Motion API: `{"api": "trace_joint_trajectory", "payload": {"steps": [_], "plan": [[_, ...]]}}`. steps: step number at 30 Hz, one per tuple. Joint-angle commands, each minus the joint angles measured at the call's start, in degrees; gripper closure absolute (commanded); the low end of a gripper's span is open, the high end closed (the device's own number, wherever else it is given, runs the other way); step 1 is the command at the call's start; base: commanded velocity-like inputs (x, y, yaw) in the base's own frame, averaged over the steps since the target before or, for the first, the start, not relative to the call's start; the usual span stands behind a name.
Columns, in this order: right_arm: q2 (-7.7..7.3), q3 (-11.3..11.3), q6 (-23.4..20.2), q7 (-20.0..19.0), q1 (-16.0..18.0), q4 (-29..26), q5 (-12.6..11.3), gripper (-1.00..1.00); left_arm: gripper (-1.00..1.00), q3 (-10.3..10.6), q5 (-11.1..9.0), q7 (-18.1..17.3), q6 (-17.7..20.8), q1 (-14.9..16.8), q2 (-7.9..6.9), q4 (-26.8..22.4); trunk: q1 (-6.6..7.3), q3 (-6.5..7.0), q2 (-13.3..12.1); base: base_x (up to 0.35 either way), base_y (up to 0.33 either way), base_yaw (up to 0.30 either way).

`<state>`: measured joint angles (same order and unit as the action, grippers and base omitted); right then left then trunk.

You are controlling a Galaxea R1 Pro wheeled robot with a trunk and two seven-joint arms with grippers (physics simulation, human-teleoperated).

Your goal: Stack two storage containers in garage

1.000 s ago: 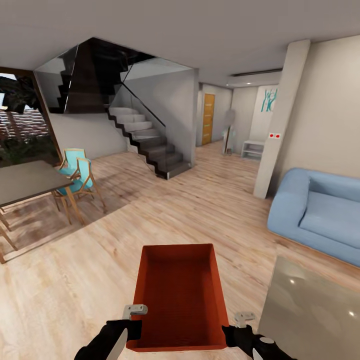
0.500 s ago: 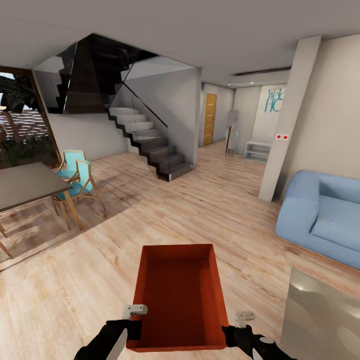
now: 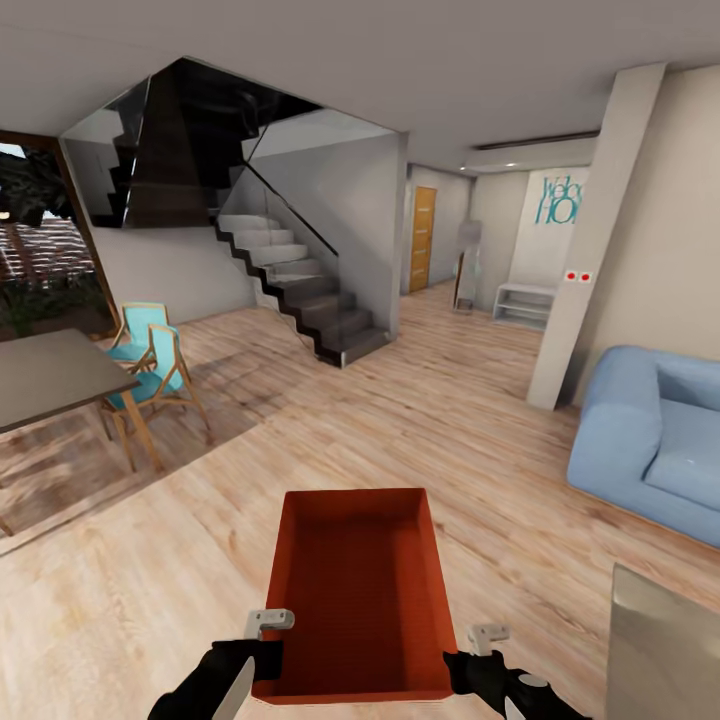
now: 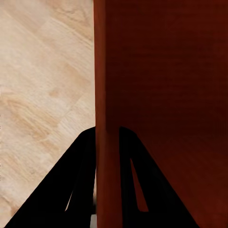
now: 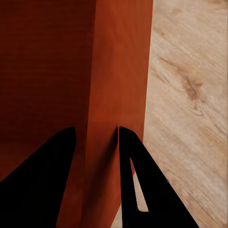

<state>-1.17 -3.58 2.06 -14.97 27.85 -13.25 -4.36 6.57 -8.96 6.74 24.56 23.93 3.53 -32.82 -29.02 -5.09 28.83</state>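
Red-orange storage container (image 3: 355, 595), rectangular, open-topped, thin-walled and empty, is riding level in front of the robot above the wood-plank flooring (image 3: 420, 420), with the left gripper (image 4: 107, 142) and right gripper (image 5: 97, 140) each clamping a long side wall between its fingers. Against a second ago, the whole head view is swinging: the blue sofa (image 3: 650, 440) and glass table (image 3: 665, 650) are sliding rightward, so the base is likely turning out of the living room toward the garage, the carry being at an early stage.

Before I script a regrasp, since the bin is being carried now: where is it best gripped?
Grip the bin by its thin long walls near the robot, one end effector per side, from above over the rim. The left end effector and right end effector each straddle a wall now; the open top leaves room inside.
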Motion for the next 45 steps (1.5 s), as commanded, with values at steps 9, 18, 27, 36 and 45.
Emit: {"api": "trace_joint_trajectory", "payload": {"steps": [9,18,27,36,45], "plan": [[-0.06,-1.0,0.2,-0.2,0.0,0.2,-0.5,1.00,1.00,-2.4,1.3,0.8,-2.3,0.1,-0.10,-0.2,-0.06,-0.11,0.1,0.321,0.008,0.000],[-0.06,-1.0,0.2,-0.2,0.0,0.2,-0.5,1.00,1.00,-2.4,1.3,0.8,-2.3,0.1,-0.10,-0.2,-0.06,-0.11,0.1,0.324,0.000,-0.021],[-0.06,-1.0,0.3,-0.2,0.0,0.2,-0.5,1.00,1.00,-2.4,1.3,0.8,-2.3,0.1,-0.10,-0.2,-0.06,-0.11,0.1,0.324,0.018,-0.001],[-0.06,-1.0,0.2,-0.2,0.0,0.2,-0.5,1.00,1.00,-2.4,1.3,0.8,-2.3,0.1,-0.10,-0.2,-0.06,-0.10,0.1,0.324,0.078,-0.006],[-0.06,-1.0,0.2,-0.2,0.0,0.2,-0.5,1.00,1.00,-2.4,1.3,0.8,-2.3,0.1,-0.10,-0.2,-0.06,0.11,0.1,0.324,0.082,-0.186]]}}
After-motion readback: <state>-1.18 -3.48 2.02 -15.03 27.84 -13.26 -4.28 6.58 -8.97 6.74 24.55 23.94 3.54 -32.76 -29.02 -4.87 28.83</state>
